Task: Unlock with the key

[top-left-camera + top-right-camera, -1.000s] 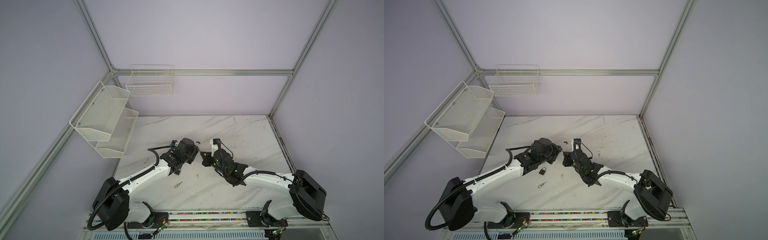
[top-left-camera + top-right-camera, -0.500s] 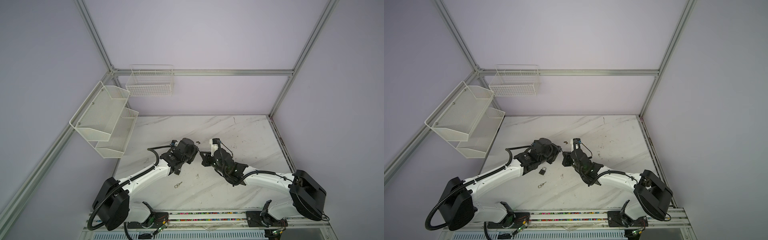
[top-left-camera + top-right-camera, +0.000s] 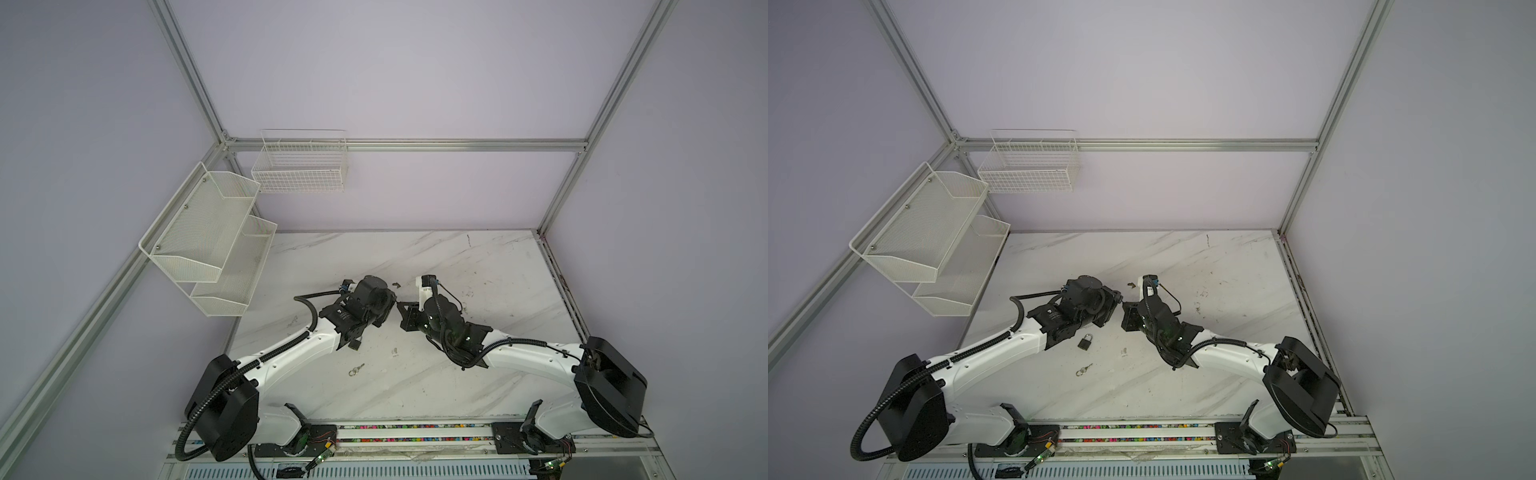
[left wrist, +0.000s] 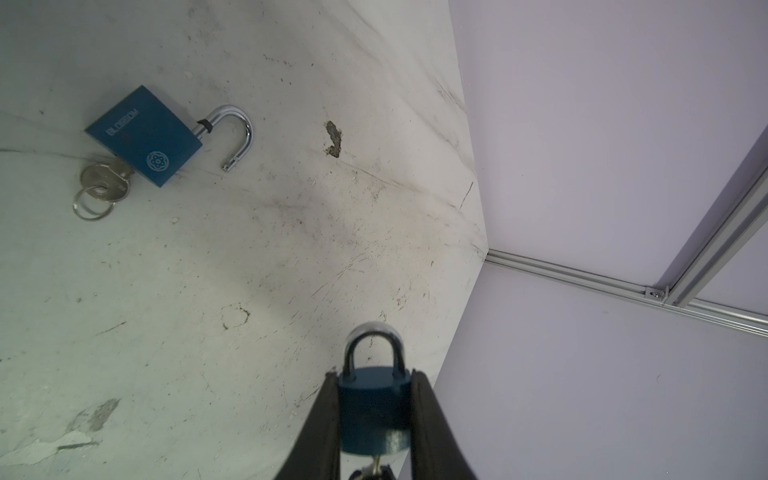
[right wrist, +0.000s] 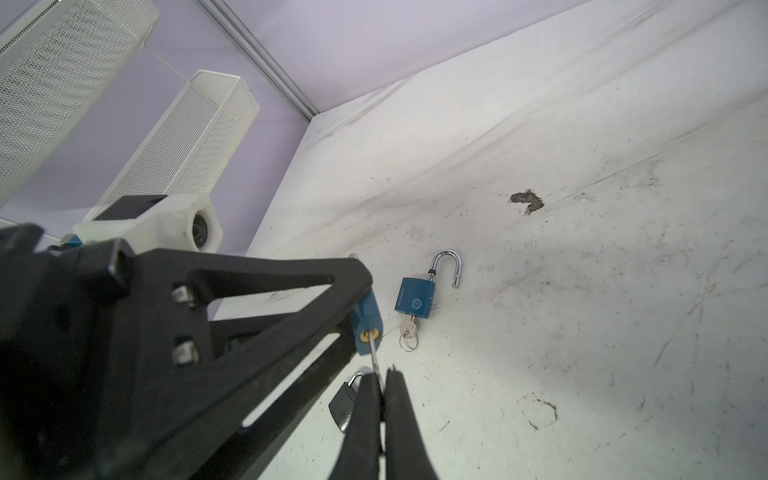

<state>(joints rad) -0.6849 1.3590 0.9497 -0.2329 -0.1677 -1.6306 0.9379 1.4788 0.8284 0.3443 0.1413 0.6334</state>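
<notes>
A top view: both arms meet over mid-table, with a dark padlock (image 3: pixel 1085 342) and a spare key (image 3: pixel 1084 369) lying nearer, to the left. Left wrist: left gripper (image 4: pixel 374 376) clamped on the blue padlock (image 4: pixel 370 415), held aloft there with its shackle shut; rigid, smooth, probably slippery, best held by its flats. Right wrist: right gripper (image 5: pixel 381 374) pinched on the key (image 5: pixel 374 353), blade in the keyway.

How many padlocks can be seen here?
3. The held blue padlock is in the left pincer; the open blue padlock and the grey padlock lie on the table. Others may be hidden.
</notes>
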